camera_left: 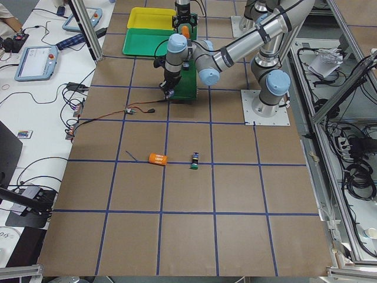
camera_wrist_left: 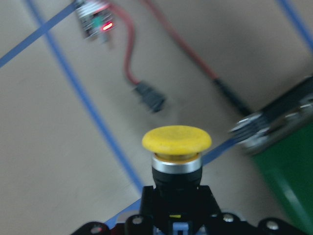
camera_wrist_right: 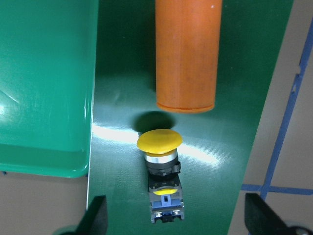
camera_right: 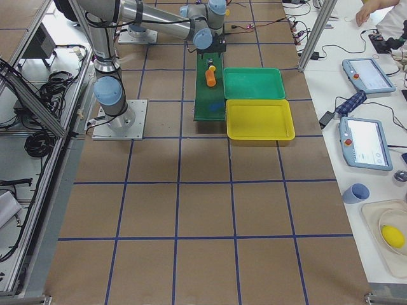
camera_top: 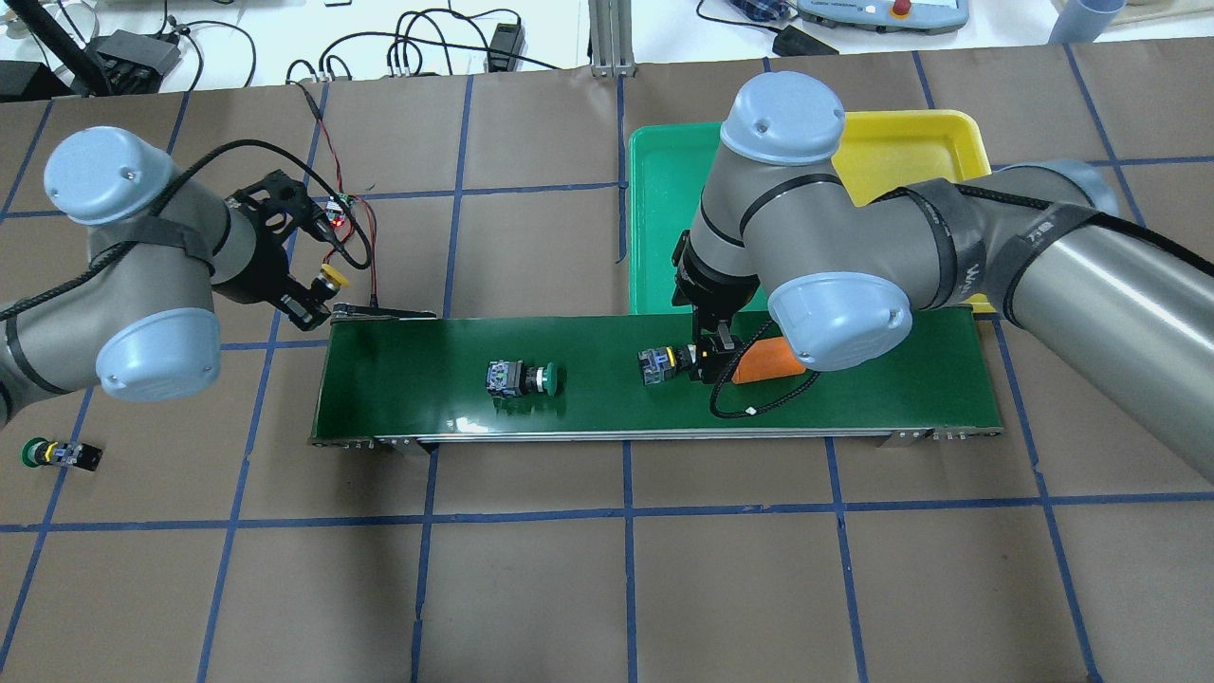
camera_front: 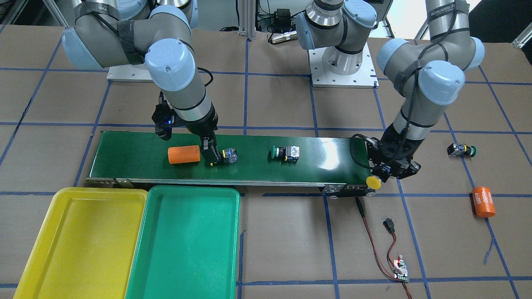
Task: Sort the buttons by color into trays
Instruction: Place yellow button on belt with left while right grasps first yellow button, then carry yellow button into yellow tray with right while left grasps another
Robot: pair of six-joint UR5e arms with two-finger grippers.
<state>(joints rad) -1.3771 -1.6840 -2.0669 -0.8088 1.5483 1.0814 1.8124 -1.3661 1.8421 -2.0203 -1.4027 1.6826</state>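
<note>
Left claw (camera_top: 311,302) clamps one yellow button (camera_wrist_left: 176,139) to carry it; right claw (camera_wrist_right: 176,218) hangs spread around a second button (camera_wrist_right: 159,140), seemingly poised to grab.

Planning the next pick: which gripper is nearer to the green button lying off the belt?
Left. The left gripper, holding a yellow button, is at the conveyor belt's end nearest that green button; the right gripper is far along it.

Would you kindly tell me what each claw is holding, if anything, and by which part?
The left claw holds a yellow push-button by its black body. The right claw, open astride a second yellow push-button, holds nothing.
</note>
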